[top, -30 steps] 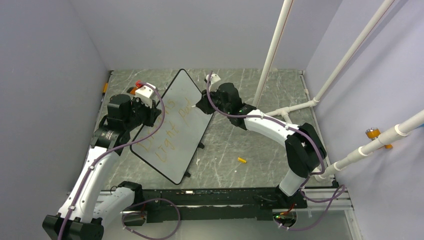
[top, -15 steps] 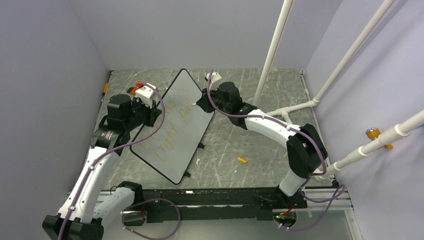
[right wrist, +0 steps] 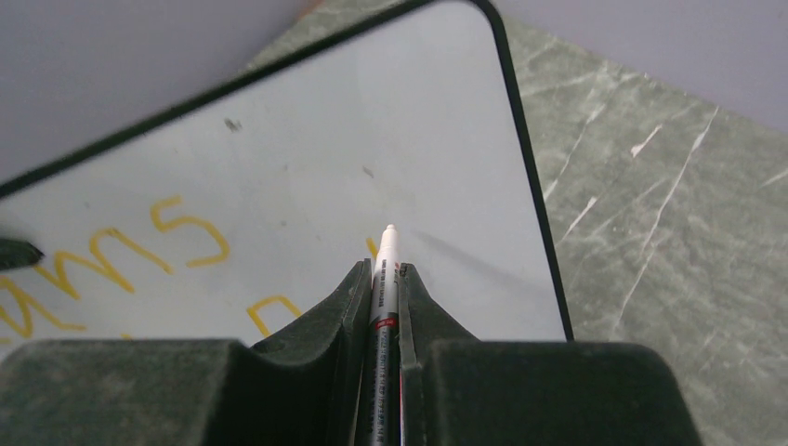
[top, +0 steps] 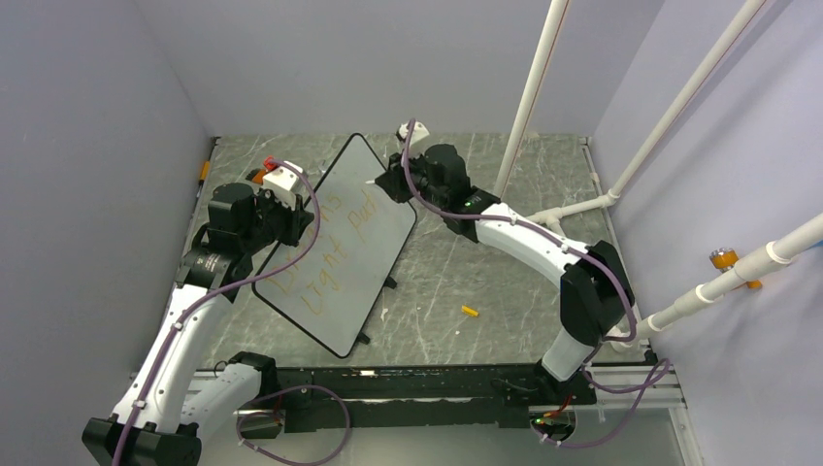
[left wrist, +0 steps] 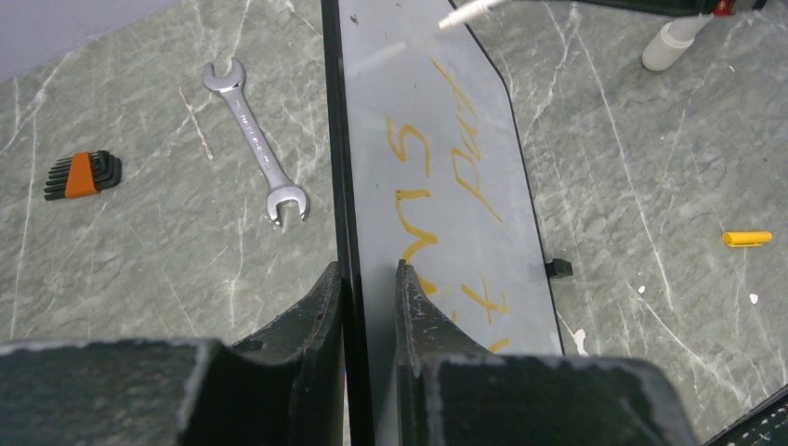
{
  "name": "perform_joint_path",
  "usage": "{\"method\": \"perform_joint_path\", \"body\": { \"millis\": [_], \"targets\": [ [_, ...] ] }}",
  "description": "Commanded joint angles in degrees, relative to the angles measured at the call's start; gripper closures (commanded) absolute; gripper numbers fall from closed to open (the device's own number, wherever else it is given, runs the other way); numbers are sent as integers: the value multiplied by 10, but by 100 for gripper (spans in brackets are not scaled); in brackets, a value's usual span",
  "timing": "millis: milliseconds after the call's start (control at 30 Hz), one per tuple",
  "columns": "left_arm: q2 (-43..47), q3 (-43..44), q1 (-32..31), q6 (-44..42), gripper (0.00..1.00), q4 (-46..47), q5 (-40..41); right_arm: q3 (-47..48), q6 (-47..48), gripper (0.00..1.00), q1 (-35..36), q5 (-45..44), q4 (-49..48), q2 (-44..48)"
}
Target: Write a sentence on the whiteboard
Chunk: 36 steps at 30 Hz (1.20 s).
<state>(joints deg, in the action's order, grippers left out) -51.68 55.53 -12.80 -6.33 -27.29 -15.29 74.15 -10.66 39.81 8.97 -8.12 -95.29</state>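
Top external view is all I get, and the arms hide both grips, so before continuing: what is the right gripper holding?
Observer: The right gripper is shut on a marker, its white tip over the whiteboard.
Operator: And the left?
Observer: The left gripper is shut on the whiteboard's black rim.
Operator: Anything beside the board?
Observer: A wrench lies flat on the table, apart from the rim.

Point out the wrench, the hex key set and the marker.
wrench (left wrist: pixel 253 139), left wrist view, middle of its shaft.
hex key set (left wrist: pixel 84 174), left wrist view, orange holder.
marker (right wrist: pixel 384 279), right wrist view, white barrel.
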Motion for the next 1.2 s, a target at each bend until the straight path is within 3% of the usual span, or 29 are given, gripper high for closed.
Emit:
{"method": "perform_joint_path", "body": {
  "millis": [0, 267, 1167],
  "targets": [
    [-9, -21, -11, -48, 100, -87, -22, 56, 7, 100, -1, -7, -11, -19],
    [-10, -20, -11, -49, 100, -87, -22, 70, 5, 100, -2, -1, -11, -43],
    [-15, -18, -12, -50, 100, -88, -22, -68, -32, 100, -2, 19, -58, -6]
  ]
}}
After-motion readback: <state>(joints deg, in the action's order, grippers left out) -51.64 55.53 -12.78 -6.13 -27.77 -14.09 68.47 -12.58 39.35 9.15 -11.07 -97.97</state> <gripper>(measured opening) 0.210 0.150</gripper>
